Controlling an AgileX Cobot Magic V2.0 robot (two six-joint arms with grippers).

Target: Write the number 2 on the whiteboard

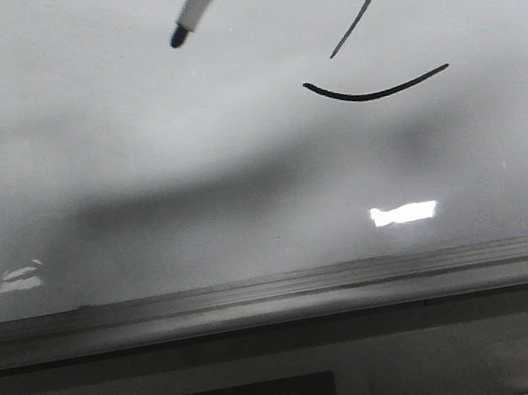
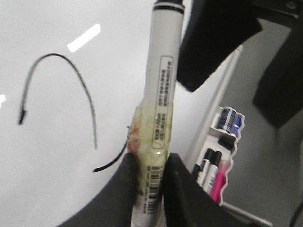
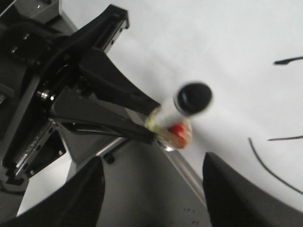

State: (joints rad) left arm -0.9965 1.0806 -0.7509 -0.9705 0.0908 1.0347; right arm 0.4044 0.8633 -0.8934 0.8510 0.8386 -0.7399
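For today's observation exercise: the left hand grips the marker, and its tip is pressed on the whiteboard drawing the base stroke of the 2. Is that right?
Not quite. The left hand does grip the marker, but the front view shows its tip lifted off the whiteboard, well to the left of the number 2, whose base stroke is already drawn.

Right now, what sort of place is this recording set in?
Probably an office, classroom or lab writing station. A glossy whiteboard bears fresh black marker strokes, the left gripper holds a white marker, and a holder of spare markers sits beside the board.
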